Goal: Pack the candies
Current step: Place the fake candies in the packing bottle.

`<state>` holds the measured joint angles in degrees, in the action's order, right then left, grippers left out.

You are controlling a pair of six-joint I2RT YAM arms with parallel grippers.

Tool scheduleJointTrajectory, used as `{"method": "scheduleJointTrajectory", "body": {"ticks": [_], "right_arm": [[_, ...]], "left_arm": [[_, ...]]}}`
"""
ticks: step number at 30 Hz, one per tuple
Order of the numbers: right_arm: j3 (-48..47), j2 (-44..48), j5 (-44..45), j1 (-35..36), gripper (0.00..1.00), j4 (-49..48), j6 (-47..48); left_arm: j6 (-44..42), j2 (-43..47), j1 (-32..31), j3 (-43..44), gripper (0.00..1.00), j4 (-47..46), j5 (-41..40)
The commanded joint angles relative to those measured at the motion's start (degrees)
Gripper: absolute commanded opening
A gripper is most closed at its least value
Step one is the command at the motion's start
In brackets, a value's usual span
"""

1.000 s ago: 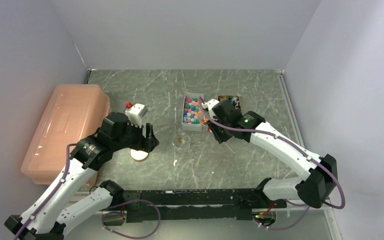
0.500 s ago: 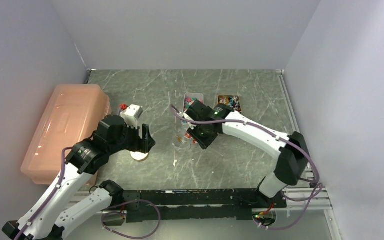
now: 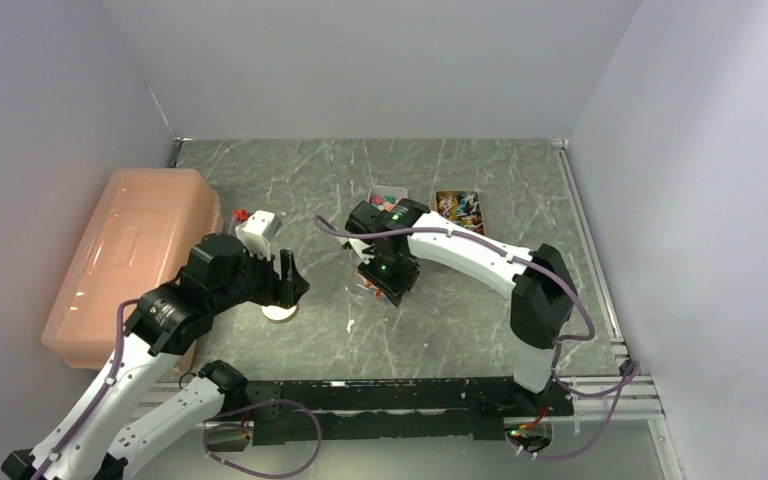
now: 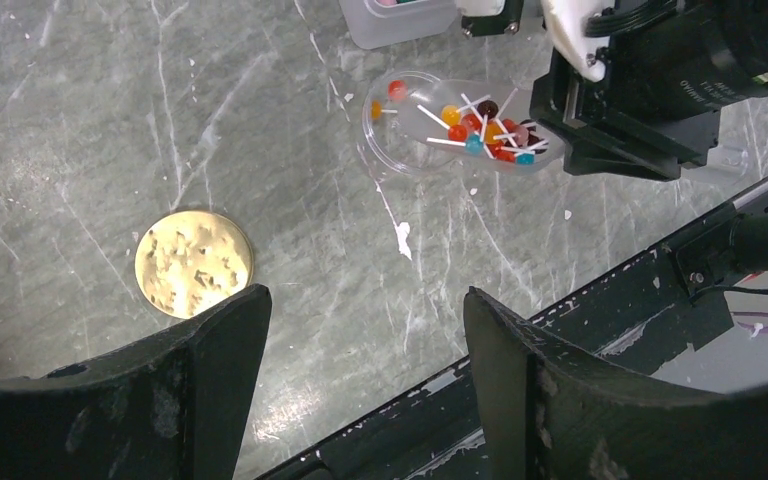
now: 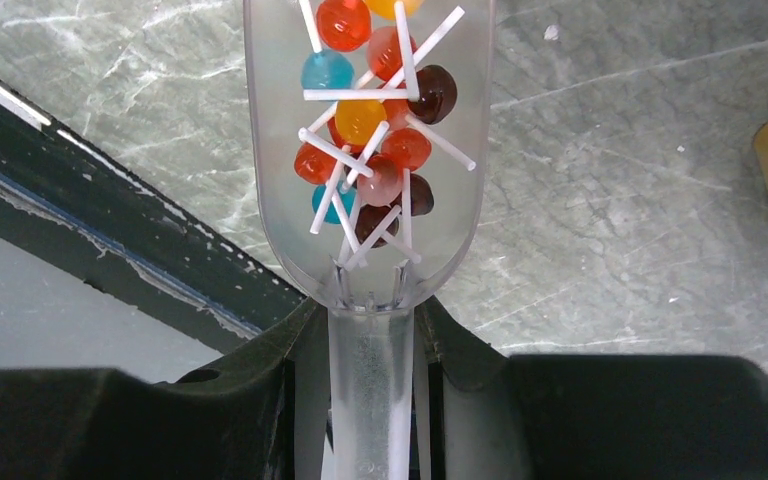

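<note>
Marble table: right claw pinches scoop of candies, pointing straight down; left claw spread.

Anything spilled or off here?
No spill: the candies sit in the scoop the right gripper holds. One small white scrap lies on the table near the clear dish; unclear what.

Clear, smooth plastic noted on scoop held between right gripper fingers; handle faintly frosted. Glossy, glass-like finish seen on candies ahead of those fingers; sticks matt white. Right fingers: black, matt, smooth. Left gripper fingers: black matt plastic, scuffed grey at edges. Just beyond one left fingertip, disc: gold metallic look, dimpled, shiny. Beneath fingers, table: grey-green marble look, white-veined, smooth, low sheen.
</note>
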<state>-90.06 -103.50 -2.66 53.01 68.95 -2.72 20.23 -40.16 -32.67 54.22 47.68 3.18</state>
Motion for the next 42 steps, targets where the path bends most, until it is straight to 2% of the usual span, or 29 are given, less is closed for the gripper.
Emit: {"method": "scheduleJointTrajectory", "body": {"ticks": [1, 13, 25, 42], "right_arm": [[-3.5, -0.7, -0.6, 0.8, 0.00, 5.2, -1.5], [-9.3, -6.0, 0.5, 1.2, 0.00, 12.7, -4.5], [-13.2, -6.8, 0.7, 1.2, 0.00, 16.2, -8.5], [-13.8, -6.8, -6.8, 0.1, 0.00, 16.9, -11.8]], "left_arm": [[0.0, 1.2, -0.2, 0.2, 0.76, -1.4, 0.8], [-0.3, 2.5, -0.2, 0.0, 0.77, -1.6, 2.1], [-0.5, 3.7, -0.2, -0.1, 0.78, -1.8, 3.2], [-0.7, 5.9, -0.2, -0.2, 0.78, -2.0, 4.0]]}}
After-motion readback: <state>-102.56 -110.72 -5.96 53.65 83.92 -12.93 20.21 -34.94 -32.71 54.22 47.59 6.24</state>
